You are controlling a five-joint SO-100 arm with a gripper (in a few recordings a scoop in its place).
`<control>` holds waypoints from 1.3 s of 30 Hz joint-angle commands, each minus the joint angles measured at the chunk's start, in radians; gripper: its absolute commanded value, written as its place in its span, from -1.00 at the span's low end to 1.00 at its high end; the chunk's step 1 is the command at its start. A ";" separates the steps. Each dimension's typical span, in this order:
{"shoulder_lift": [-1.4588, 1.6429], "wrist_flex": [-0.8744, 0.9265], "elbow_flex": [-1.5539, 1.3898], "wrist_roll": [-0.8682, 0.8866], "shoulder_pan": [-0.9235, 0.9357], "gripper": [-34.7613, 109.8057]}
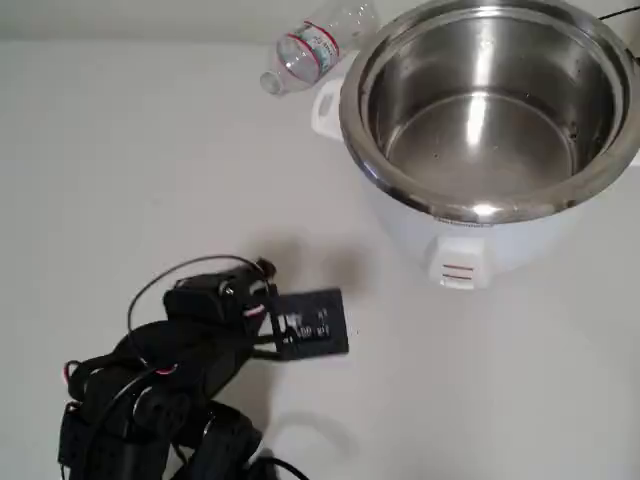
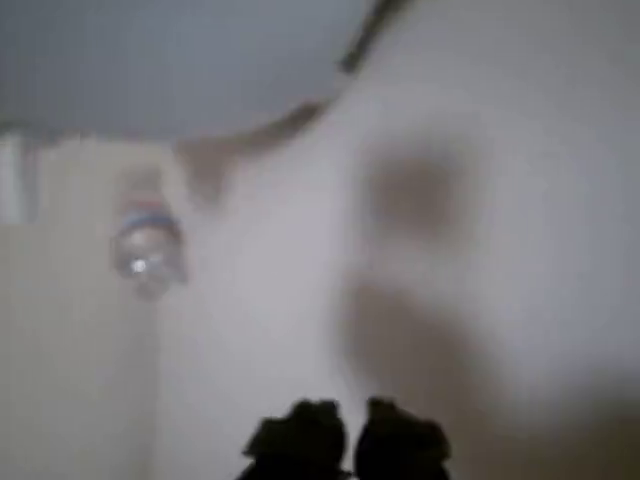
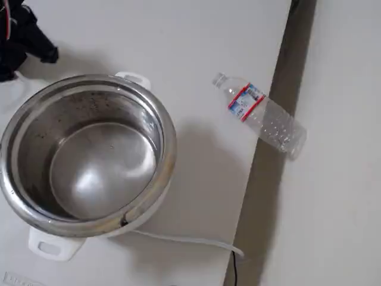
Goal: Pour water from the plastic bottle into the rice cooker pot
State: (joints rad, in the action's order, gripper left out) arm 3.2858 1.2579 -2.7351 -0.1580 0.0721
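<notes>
Clear plastic bottle point(image 1: 310, 47) lies on its side at the table's far edge, untouched.
Overhead, left to right: gripper point(image 1: 270, 281) low and well apart, fingers seem pressed together, grasping nothing; bottle just beside the rice cooker pot point(image 1: 490, 100); pot open and upright, ready for pouring.

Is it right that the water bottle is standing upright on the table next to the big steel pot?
Not quite. The water bottle is lying on its side, not standing, as the fixed view shows; part of it hangs over the edge of the table. It is next to the steel pot.
</notes>
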 commanded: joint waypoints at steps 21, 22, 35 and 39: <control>0.002 0.032 -0.235 0.025 0.058 -0.52; 0.002 0.032 -0.235 0.025 0.058 -0.52; 0.002 0.034 -0.235 0.025 0.058 -0.52; 0.002 0.034 -0.235 0.025 0.058 -0.52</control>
State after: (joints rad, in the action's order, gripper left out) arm 3.2873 1.2747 -2.9391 -0.1350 0.1273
